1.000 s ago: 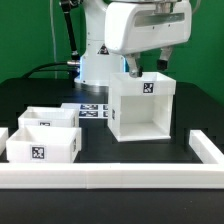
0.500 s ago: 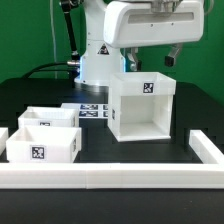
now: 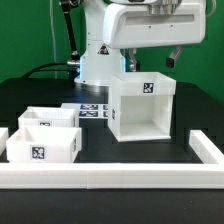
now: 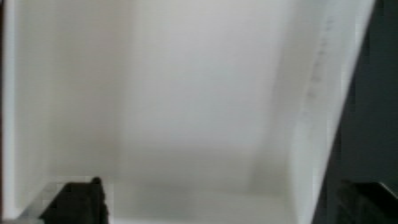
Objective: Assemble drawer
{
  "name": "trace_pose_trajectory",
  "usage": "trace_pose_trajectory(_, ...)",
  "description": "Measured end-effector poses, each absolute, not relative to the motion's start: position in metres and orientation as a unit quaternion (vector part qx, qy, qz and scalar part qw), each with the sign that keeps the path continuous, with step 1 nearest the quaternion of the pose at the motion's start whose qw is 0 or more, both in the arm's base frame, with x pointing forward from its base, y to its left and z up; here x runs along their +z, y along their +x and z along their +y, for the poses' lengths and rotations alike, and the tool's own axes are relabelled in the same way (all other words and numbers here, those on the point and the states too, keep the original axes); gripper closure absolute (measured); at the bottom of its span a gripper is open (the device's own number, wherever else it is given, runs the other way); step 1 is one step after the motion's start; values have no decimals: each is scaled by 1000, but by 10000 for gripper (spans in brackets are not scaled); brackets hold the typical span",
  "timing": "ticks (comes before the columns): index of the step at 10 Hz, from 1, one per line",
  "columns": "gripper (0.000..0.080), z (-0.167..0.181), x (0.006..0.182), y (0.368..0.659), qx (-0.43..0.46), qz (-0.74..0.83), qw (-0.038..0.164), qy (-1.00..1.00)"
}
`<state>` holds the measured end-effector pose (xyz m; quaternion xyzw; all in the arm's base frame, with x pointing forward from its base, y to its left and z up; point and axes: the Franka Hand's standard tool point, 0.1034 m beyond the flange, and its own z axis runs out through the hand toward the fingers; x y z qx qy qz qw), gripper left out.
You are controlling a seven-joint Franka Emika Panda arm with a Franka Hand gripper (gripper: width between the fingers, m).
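The white boxy housing (image 3: 143, 105) stands upright on the dark table with its open front toward the camera and a tag on its top edge. Two low white trays sit on the exterior view's left: the front tray (image 3: 44, 146) shows a tag, and the back tray (image 3: 52, 118) is behind it. My gripper (image 3: 150, 62) hangs open just above the housing's top and holds nothing. In the wrist view the housing's white surface (image 4: 196, 100) fills the picture, and my gripper (image 4: 226, 205) has its dark fingertips (image 4: 75, 202) spread wide.
The marker board (image 3: 92, 110) lies flat between the trays and the housing. A long white rail (image 3: 110, 178) runs along the front and turns back on the exterior view's right (image 3: 206, 150). The robot base (image 3: 95, 60) stands behind.
My gripper has moved level, just above the housing's top. The housing and trays have not moved.
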<state>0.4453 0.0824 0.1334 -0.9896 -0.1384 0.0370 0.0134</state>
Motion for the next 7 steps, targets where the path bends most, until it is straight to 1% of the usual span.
trace_pose_trajectory(1,150,87,131,436,41,-127,16,-991)
trace_pose_trajectory(3,150,94,119,420,43,-124,23,-991)
trace_pose_trajectory(5,150,99,109,413,40,-131,23,-990)
trace_pose_trajectory(7,150,99,105,411,43,-131,24,-990)
